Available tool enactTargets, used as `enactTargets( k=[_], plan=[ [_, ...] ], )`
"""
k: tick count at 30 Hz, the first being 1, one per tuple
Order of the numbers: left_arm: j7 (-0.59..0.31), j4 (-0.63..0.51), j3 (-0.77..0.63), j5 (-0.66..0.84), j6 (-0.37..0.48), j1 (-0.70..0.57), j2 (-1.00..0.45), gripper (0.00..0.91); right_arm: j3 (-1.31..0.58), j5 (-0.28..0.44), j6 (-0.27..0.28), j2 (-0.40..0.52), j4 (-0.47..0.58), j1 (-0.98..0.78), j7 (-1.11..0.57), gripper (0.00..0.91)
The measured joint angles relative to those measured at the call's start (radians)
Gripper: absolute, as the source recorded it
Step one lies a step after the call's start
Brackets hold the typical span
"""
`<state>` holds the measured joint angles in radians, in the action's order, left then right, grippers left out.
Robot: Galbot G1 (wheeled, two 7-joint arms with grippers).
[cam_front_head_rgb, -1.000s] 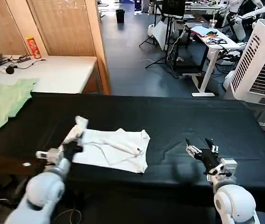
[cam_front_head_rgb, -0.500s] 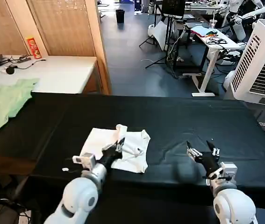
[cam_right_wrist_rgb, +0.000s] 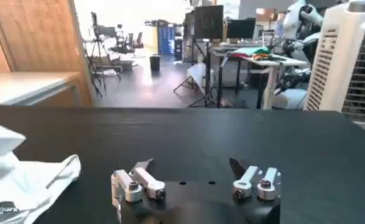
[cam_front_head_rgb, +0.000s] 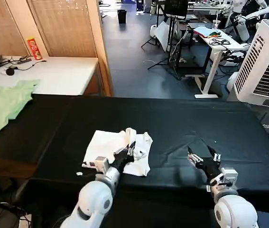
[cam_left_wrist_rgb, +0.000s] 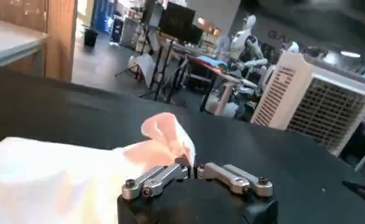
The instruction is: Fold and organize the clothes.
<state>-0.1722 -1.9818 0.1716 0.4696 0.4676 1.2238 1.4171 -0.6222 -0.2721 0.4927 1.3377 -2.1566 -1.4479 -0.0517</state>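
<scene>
White T-shirt (cam_front_head_rgb: 109, 148), partly folded, lies on the black bench (cam_front_head_rgb: 181, 123) near its front edge. Left claw (cam_front_head_rgb: 130, 151) pinches a raised fold of the shirt between the shirt's middle and its 3 o'clock side. Right claw (cam_front_head_rgb: 202, 155), spread, hangs over the bench well apart at 3 o'clock.

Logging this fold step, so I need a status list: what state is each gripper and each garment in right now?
left gripper: shut on a raised fold of the white T-shirt
right gripper: open, empty, over the black table
white T-shirt: partly folded, bunched
green garment: spread flat, untouched
</scene>
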Motion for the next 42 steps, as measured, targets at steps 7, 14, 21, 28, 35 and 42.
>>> enactTargets(
  k=[7, 14, 21, 28, 35, 42],
  plan=[
    [0.006, 0.05, -0.022, -0.025, -0.033, 0.0, 0.061, 0.878, 0.026, 0.018, -0.005, -0.001, 0.021, 0.016, 0.011, 0.878],
    [0.039, 0.045, -0.026, 0.048, -0.04, -0.017, 0.114, 0.878, 0.075, 0.018, -0.043, -0.023, 0.045, 0.039, 0.072, 0.878],
    [0.084, 0.036, 0.045, -0.058, -0.107, -0.058, 0.022, 0.878, 0.148, 0.012, -0.05, -0.05, 0.062, 0.076, 0.108, 0.878],
    [0.118, 0.091, 0.162, 0.031, -0.131, -0.065, -0.137, 0.878, 0.187, 0.013, -0.059, -0.042, 0.059, 0.073, 0.108, 0.878],
    [0.132, 0.15, 0.253, 0.173, -0.152, -0.053, -0.184, 0.878, 0.188, 0.012, -0.062, -0.042, 0.051, 0.063, 0.107, 0.878],
    [0.121, 0.184, 0.305, 0.34, -0.139, -0.035, -0.188, 0.878, 0.185, 0.012, -0.062, -0.042, 0.046, 0.055, 0.105, 0.878]
  ],
)
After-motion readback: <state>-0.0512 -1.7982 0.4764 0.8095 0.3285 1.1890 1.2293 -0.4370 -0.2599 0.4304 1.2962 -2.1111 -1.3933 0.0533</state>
